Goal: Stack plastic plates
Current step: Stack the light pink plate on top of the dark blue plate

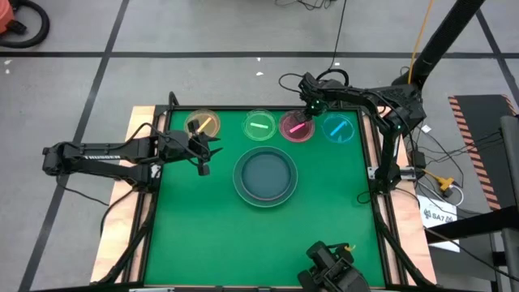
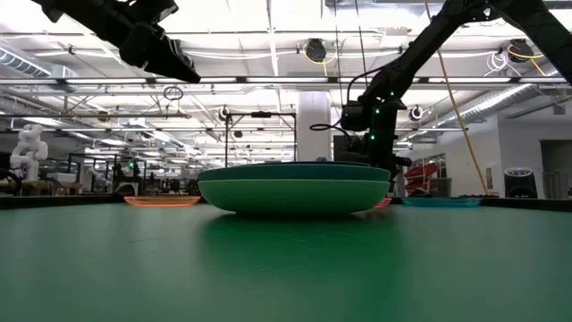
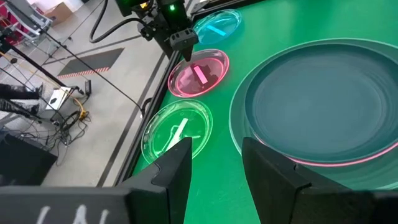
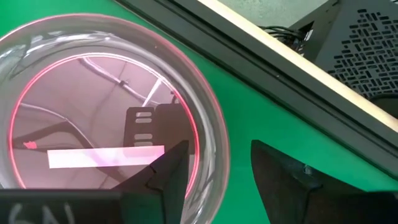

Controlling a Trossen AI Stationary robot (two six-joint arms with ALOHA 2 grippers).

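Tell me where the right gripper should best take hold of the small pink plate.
Probably at its raised rim on the far table-edge side: the small pink plate lies flat, and the right gripper already hangs open there, one finger over the inside, one outside, so coming straight down suits it.

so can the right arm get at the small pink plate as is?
Probably yes. The right end effector hangs open right over the small pink plate, its fingers straddling the rim in the right wrist view. Nothing lies between; the neighbouring blue plate sits apart.
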